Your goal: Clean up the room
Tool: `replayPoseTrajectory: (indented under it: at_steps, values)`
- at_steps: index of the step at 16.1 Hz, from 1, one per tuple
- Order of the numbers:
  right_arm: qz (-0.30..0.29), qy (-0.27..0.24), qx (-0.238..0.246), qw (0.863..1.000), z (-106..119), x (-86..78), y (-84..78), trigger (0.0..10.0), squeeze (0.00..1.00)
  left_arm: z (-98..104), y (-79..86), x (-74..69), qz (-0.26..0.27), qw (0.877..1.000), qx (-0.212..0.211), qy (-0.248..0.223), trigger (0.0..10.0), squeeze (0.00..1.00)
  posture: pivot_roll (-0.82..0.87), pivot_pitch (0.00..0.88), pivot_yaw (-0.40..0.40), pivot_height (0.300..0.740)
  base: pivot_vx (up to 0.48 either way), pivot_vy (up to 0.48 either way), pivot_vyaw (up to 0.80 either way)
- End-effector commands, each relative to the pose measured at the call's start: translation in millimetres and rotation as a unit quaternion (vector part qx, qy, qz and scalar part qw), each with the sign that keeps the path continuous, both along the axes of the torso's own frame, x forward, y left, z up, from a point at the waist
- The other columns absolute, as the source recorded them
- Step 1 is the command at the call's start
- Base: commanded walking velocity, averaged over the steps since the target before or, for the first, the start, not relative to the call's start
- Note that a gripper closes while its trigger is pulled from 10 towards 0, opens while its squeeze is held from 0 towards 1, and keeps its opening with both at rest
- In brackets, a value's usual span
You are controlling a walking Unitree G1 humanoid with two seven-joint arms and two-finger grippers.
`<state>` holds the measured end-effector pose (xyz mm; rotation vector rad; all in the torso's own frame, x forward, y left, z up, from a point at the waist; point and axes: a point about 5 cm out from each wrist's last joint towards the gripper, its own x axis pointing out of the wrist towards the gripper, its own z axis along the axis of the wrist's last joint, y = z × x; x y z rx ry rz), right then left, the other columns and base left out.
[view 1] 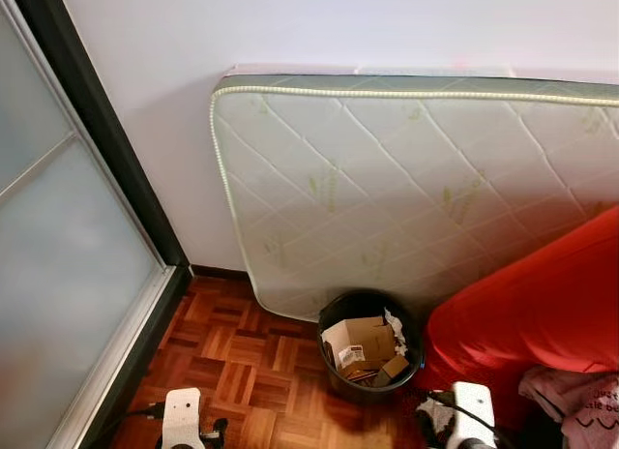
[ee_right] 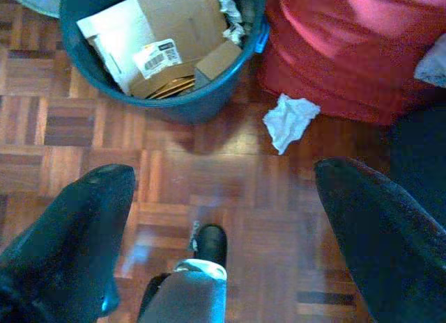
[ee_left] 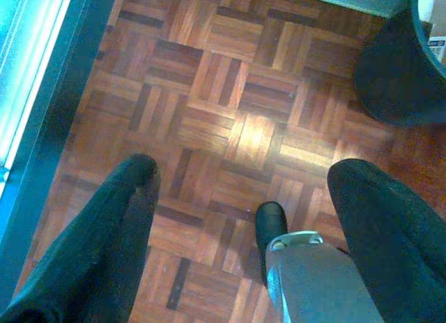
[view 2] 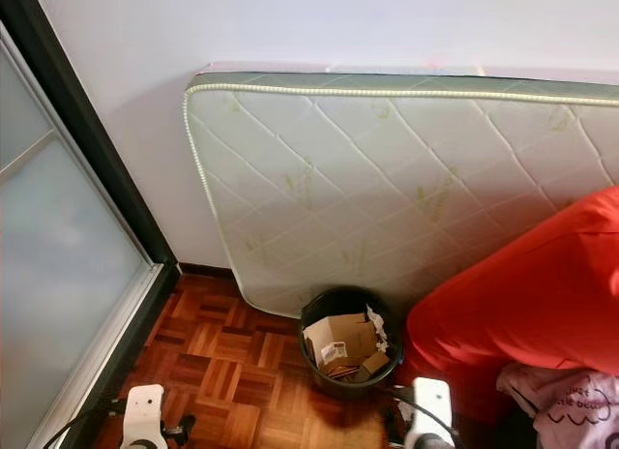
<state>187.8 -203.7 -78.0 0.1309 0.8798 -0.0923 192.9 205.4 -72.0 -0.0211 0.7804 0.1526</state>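
Here crumpled tissue [ee_right: 290,121] on parquet beside bin [ee_right: 182,107], just ahead of spread, empty right gripper [ee_right: 223,198].

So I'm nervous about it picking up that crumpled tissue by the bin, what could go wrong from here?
The crumpled tissue lies against the red bedding, so the open right gripper might snag fabric. The trash bin is already heaped with cardboard, so the tissue may slide off. A low reach could also nudge the bin.

No text can be read. A white shipping label [ee_right: 156,56] sits on the cardboard box [ee_right: 157,30] in the bin [ee_right: 185,107], its print too small. Lettering on the pink cloth [view 2: 571,401] is illegible too.
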Motion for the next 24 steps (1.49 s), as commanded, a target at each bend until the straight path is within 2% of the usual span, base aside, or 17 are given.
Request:
replayPoseTrajectory:
  at_steps: [1, 4, 6, 9, 11, 14, 24]
  values:
    - [0.003, 0.009, 0.006, 1.000, -3.2, -5.4, 3.2, 10.0, 0.00, -2.2, -0.2, -3.5, 0.003, 1.000, -0.003, 0.008, 10.0, 0.00, 0.08, 0.038, 0.021, 0.740, 0.000, 0.000, 0.00]
    - [0.012, 0.019, 0.002, 1.000, -6.2, -11.6, 3.6, 10.0, 0.00, -4.5, -4.3, -6.9, 0.004, 1.000, -0.008, 0.011, 10.0, 0.00, 0.09, 0.033, 0.012, 0.740, 0.000, 0.000, 0.00]
    - [0.021, 0.022, 0.005, 1.000, -7.5, -10.6, 14.6, 10.0, 0.00, -5.5, -2.6, -9.6, 0.007, 1.000, -0.007, 0.014, 10.0, 0.00, 0.09, 0.032, 0.007, 0.740, 0.000, 0.000, 0.00]
    - [0.025, 0.023, 0.007, 0.999, -8.1, -9.5, 21.8, 10.0, 0.00, -6.2, -3.2, -10.8, 0.007, 1.000, -0.009, 0.016, 10.0, 0.00, 0.09, 0.031, 0.008, 0.740, 0.000, 0.000, 0.00]
    - [0.025, 0.029, 0.009, 0.999, -12.0, -18.1, 25.1, 10.0, 0.00, -5.8, -5.3, -9.3, 0.005, 1.000, -0.012, 0.014, 10.0, 0.00, 0.09, 0.040, 0.010, 0.740, 0.000, 0.000, 0.00]
    - [0.022, 0.035, 0.010, 0.999, -14.7, -24.7, 25.5, 10.0, 0.00, -5.7, -4.7, -8.8, 0.005, 1.000, -0.013, 0.015, 10.0, 0.00, 0.09, 0.044, 0.013, 0.740, 0.000, 0.000, 0.00]
    - [0.023, 0.029, 0.007, 0.999, -11.9, -18.1, 23.3, 10.0, 0.00, -5.6, -9.2, -7.1, 0.009, 1.000, -0.022, 0.013, 10.0, 0.00, 0.08, 0.053, -0.001, 0.740, 0.000, 0.000, 0.00]
